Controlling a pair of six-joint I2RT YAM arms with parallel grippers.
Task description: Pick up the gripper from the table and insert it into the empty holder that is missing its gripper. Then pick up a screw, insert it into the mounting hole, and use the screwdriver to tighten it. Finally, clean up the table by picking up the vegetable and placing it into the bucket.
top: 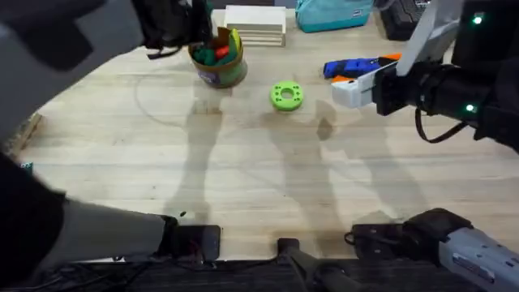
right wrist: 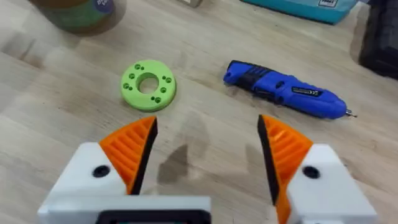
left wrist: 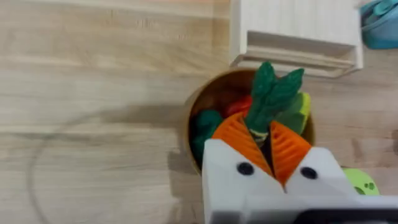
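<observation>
The table (top: 243, 170) carried the bucket (top: 217, 69) near its far edge. The left gripper (left wrist: 266, 146) hung directly over the bucket, orange pads pinching the vegetable (left wrist: 270, 96) above the bucket's opening. The right gripper (right wrist: 205, 155) hovered with fingers spread wide, above bare table between the screwdriver (right wrist: 283, 93) and the green disc (right wrist: 148, 86).

Even, bright overhead light; pale wood table (top: 243, 154) evenly lit, no hard glare. Soft multiple shadows of the arms fall toward 6 o'clock across the table centre in the overhead view. The left arm (top: 57, 32) at 10 o'clock looms large, dark, blurred; wrist views soft, near fingers slightly defocused.
</observation>
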